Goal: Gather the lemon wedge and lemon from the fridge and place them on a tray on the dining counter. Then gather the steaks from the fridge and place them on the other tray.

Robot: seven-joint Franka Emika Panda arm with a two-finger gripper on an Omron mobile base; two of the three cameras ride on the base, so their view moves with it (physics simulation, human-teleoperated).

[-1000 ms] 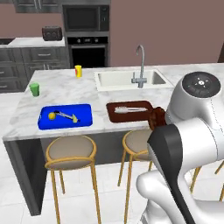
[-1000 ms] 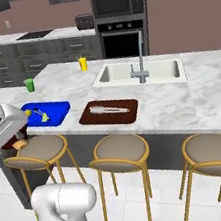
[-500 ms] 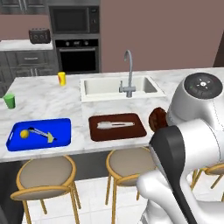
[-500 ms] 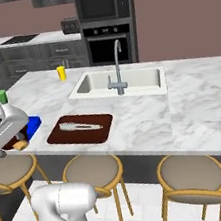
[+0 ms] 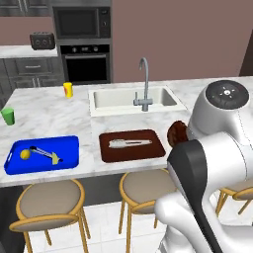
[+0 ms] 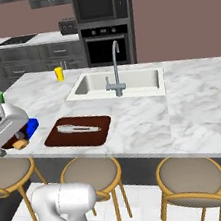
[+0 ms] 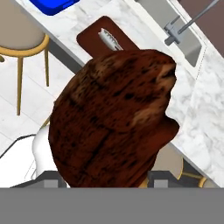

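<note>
A dark brown steak (image 7: 113, 118) sits between my fingertips (image 7: 164, 177), and my gripper (image 7: 107, 178) is shut on it. From the left base view the steak (image 5: 177, 134) peeks out beside my arm, just right of the brown tray (image 5: 111, 154). That brown tray (image 6: 61, 138) carries a silver utensil (image 5: 129, 143). The blue tray (image 5: 69, 146) lies to its left on the dining counter and holds the lemon (image 5: 24, 154) and the lemon wedge (image 5: 56, 159). In the right base view the steak (image 6: 14, 143) hangs under my hand at the counter's front edge.
A sink (image 5: 132, 98) with a faucet (image 5: 144, 81) lies behind the brown tray. A yellow cup (image 5: 68, 89) and a green cup (image 5: 7, 115) stand on the counter. Round stools (image 5: 47, 202) line its front edge. An oven and microwave stand at the back wall.
The base has driven along the counter, so both views shifted and the trays now sit further left. The steak stays in my gripper.
</note>
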